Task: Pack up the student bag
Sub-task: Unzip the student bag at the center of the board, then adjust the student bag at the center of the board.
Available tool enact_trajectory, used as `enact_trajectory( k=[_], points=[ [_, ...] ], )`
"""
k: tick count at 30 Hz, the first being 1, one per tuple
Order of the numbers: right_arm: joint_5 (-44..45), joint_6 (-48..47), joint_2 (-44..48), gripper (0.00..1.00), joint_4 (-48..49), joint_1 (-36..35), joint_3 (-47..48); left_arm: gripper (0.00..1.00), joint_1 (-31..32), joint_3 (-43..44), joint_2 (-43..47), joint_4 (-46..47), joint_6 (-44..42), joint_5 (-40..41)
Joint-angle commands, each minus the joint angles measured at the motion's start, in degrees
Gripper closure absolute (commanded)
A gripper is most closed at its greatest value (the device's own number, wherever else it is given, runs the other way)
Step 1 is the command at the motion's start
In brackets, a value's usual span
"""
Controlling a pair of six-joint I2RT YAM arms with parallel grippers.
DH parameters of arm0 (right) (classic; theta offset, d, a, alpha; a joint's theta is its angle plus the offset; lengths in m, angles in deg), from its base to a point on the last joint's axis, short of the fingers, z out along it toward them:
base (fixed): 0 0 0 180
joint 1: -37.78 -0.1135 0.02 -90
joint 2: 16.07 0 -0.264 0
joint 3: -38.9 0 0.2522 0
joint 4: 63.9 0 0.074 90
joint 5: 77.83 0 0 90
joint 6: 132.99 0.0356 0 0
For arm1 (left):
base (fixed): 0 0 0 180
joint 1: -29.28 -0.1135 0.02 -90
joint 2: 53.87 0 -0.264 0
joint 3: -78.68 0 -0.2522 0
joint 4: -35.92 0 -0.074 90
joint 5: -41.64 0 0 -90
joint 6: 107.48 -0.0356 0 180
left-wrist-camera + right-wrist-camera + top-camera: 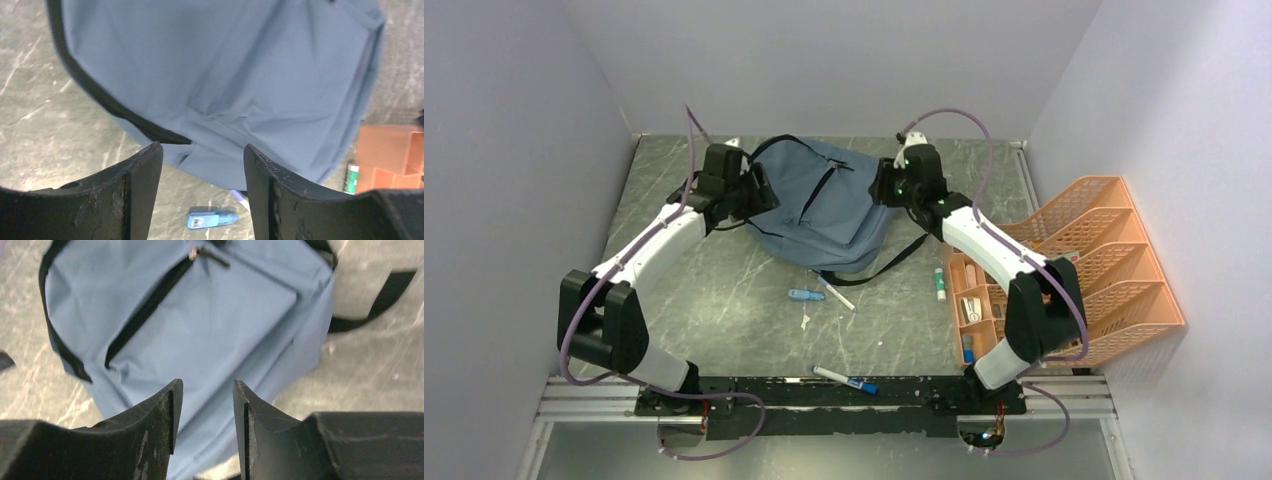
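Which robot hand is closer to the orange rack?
Right. The right gripper is at the student bag's right edge, on the orange rack's side; the left gripper is across the bag, farther away.

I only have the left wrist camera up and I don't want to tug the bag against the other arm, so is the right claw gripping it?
Observer: No. The right claw is open above the student bag, with nothing between its fingers.
Operator: Anything loose besides the blue thing below the left claw?
Observer: Yes, a marker with a blue cap lies close to the arm bases.
Operator: And that orange corner on my right?
Observer: That is a low orange tray holding small items. A taller orange mesh rack stands just beyond it, at the table's right edge.
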Motion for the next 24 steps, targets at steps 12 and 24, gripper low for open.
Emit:
enact_trajectory(
  k=[12,24],
  points=[
    [-1.6,-2.6,16.5,0.51,-18.0,-7.9,-9.7,0.38,2.9,8.2,-3.0,3.2,-9.8,-5.4],
    [3.5,-0.2,14.9,0.45,-21.5,-19.6,-12.7,0.36,5.3,7.0,-4.8,3.9,-14.5,-3.5]
  ],
)
